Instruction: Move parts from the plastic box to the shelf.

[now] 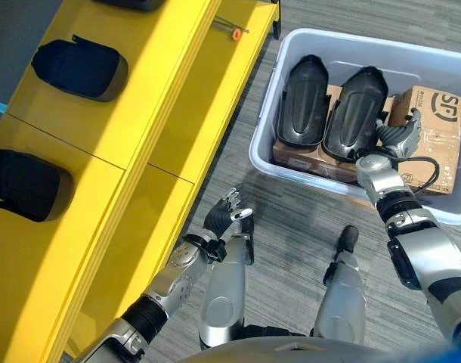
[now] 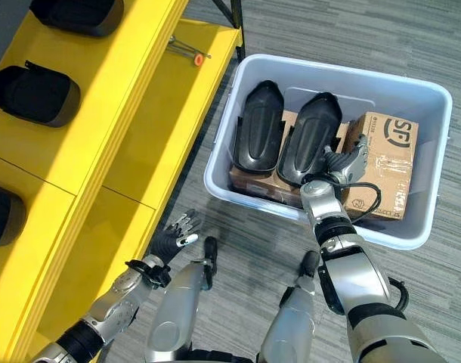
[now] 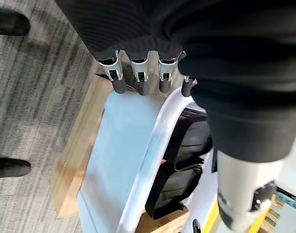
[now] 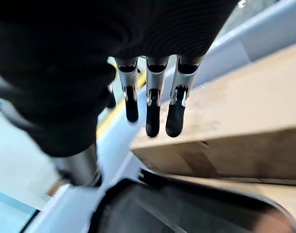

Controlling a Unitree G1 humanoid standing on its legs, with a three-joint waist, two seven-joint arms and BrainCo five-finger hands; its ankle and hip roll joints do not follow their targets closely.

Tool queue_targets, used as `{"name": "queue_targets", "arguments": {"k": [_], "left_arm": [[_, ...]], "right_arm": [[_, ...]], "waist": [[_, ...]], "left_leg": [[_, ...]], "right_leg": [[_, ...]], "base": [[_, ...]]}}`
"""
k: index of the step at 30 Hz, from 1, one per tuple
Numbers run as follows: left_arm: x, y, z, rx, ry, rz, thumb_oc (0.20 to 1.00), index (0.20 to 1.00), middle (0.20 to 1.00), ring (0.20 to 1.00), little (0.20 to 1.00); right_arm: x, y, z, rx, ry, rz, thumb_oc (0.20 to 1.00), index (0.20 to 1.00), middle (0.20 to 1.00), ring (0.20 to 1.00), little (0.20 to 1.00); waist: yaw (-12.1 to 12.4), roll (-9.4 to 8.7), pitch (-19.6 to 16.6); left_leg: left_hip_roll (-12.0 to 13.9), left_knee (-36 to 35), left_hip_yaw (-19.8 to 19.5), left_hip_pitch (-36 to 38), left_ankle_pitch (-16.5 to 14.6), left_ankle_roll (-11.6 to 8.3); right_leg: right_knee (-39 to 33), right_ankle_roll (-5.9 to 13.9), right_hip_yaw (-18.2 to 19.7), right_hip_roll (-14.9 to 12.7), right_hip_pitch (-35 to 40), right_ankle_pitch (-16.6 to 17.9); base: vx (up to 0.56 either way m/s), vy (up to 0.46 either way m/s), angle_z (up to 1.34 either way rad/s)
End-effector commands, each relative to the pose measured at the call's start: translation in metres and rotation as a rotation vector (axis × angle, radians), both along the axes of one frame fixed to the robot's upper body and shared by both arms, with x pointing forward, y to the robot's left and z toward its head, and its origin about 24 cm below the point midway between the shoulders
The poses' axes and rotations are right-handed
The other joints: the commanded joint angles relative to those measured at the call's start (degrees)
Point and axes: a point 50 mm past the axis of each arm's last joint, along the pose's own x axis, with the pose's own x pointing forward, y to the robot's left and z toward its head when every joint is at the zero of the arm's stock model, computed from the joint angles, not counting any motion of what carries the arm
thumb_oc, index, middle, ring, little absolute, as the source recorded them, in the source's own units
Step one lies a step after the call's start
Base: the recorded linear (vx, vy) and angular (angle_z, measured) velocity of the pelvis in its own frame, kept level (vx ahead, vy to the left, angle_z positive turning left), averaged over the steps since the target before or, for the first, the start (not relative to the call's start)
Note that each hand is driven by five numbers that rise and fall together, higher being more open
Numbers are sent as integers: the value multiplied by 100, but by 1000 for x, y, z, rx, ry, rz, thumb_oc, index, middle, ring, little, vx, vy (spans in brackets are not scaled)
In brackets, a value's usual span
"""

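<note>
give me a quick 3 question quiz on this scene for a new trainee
1. True or false: the right hand is over the plastic box, with straight fingers, beside the black parts.
2. How many black parts stand in the plastic box? A) one B) two C) four
3. Fill in: the left hand hangs open over the floor beside the yellow ____.

Key
1. True. The hand holds nothing.
2. B. Two parts lean side by side on the cardboard boxes.
3. Shelf. Black parts already lie on it.
</note>
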Motion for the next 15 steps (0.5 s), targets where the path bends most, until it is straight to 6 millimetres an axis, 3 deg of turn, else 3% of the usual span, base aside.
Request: {"name": "queue_targets", "arguments": {"k": [1,11,12,15], "left_arm": [[0,-10,14,-40,-69,-15,1000,1000,1000,1000,1000],[2,-15,20,-46,-75,-12,1000,1000,1000,1000,1000],[0,-17,18,-53,-61,-15,1000,1000,1000,1000,1000],[1,-19,21,-60,-56,-7,1000,1000,1000,1000,1000]], "right_arm": [[4,-7,19,-7,-48,5,1000,1000,1000,1000,1000],[6,0,14,35,-37,60,1000,1000,1000,1000,1000],[6,1,11,54,-30,72,1000,1000,1000,1000,1000],[8,4,16,73,-57,80,1000,1000,1000,1000,1000]], "waist": [[177,148,181],[121,230,181],[118,253,181],[110,291,181]], "left_leg": [[-186,-389,-30,242,-218,213],[-139,-276,-14,-272,-161,196],[-136,-227,-37,-225,-294,150],[-140,-222,-49,-385,-261,135]], "right_leg": [[1044,-140,-266,155,55,-897],[1300,-177,-188,187,-621,-897],[1407,-134,-121,192,-621,-1042],[1507,-155,-86,202,-834,-1050]], "base": [[0,0,0],[-10,7,-4],[40,23,-3],[-9,26,-9]]}}
